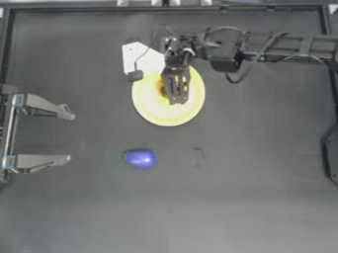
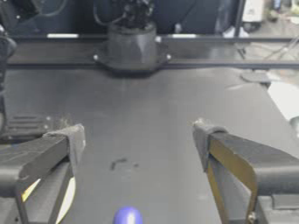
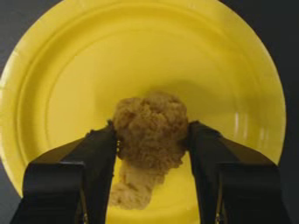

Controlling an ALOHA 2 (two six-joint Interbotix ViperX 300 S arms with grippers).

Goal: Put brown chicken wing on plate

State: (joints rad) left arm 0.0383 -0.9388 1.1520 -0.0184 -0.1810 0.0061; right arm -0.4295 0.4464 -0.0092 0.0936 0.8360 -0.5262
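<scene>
Clamped by the right tool (image 3: 151,135), lumpy brown chicken wing (image 3: 150,127) overhangs the plate (image 3: 70,65).

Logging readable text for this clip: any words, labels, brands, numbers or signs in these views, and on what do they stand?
None can be read.
White sheet beside the plate: looks blank in the top view.
Plate, brown chicken wing, blue object, table: no print visible.
Right tool, shut on the wing over the plate, and left tool, open at the table's left side: no markings visible.
</scene>
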